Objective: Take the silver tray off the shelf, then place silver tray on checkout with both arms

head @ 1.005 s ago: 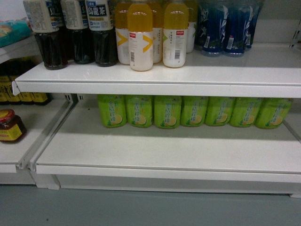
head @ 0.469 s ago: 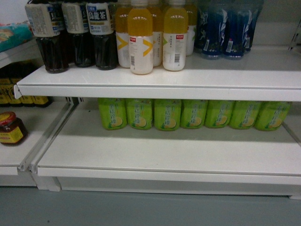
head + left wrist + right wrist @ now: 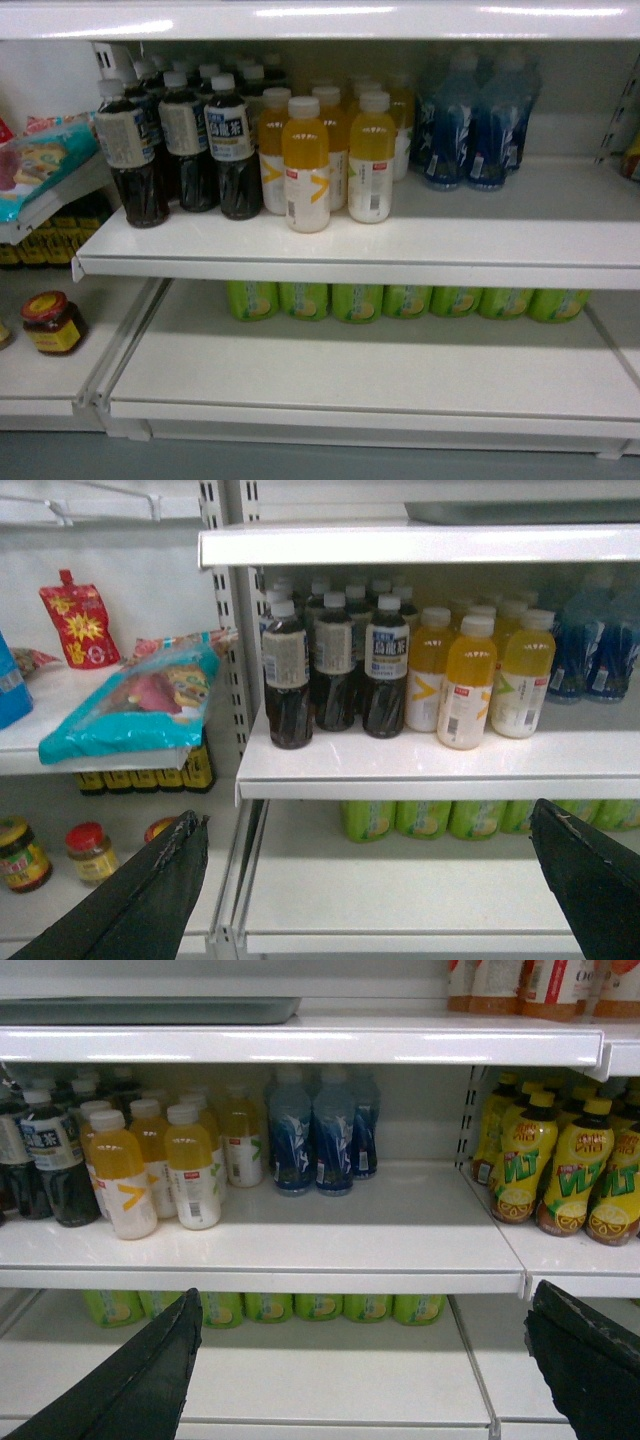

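Observation:
The silver tray (image 3: 150, 1010) lies flat on the top shelf (image 3: 330, 1044); only its grey front rim shows, at the upper left of the right wrist view. In the left wrist view the silver tray (image 3: 520, 511) peeks over the same shelf (image 3: 420, 545) at the upper right. The head view shows just that shelf's front lip (image 3: 320, 20), with the tray hidden above it. My left gripper (image 3: 367, 820) is open and holds nothing, well below the tray. My right gripper (image 3: 365, 1300) is open too, equally low. The checkout is out of view.
Dark tea bottles (image 3: 185, 150), orange drink bottles (image 3: 330, 160) and blue bottles (image 3: 470, 125) stand on the shelf under the tray. Green bottles (image 3: 400, 300) line the back of the lowest board. Snack bags (image 3: 140, 700) and jars (image 3: 50, 322) sit left; yellow bottles (image 3: 560, 1165) right.
The head view has lifted: the shelves and bottles have slid down in the frame and the top shelf's front lip has come into sight at the upper edge.

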Controlling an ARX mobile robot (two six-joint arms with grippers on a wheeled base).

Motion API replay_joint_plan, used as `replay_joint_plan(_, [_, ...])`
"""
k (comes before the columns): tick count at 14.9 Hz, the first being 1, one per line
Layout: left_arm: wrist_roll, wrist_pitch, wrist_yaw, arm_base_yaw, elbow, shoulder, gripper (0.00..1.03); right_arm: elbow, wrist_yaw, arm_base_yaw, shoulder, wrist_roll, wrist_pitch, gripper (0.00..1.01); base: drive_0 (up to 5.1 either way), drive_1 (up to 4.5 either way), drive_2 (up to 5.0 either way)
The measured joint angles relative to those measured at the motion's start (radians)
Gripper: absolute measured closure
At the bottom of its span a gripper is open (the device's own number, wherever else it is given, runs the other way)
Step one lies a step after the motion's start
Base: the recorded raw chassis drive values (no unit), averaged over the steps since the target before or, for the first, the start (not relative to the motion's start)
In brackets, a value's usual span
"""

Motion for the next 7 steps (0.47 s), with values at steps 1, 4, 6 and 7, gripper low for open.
replay_joint_plan(1, [0.000,0.000,-0.001,0.000,0.000,0.000,0.05,0.000,0.000,0.000,0.000,0.000,0.000,0.03,0.0,0.00,0.0])
replay_joint_plan(4, [0.001,0.000,0.002,0.000,0.000,0.000,0.05,0.000,0.002,0.000,0.000,0.002,0.000,0.03,0.0,0.00,0.0])
replay_joint_plan(6, [0.000,0.002,0.000,0.000,0.000,0.000,0.05,0.000,0.001,0.000,0.000,0.002,0.002,0.03,0.0,0.00,0.0])
replay_joint_plan(7, [0.000,0.004,-0.002,0.000,0.000,0.000,0.05,0.000,0.000,0.000,0.000,0.002,0.003,0.03,0.0,0.00,0.0])
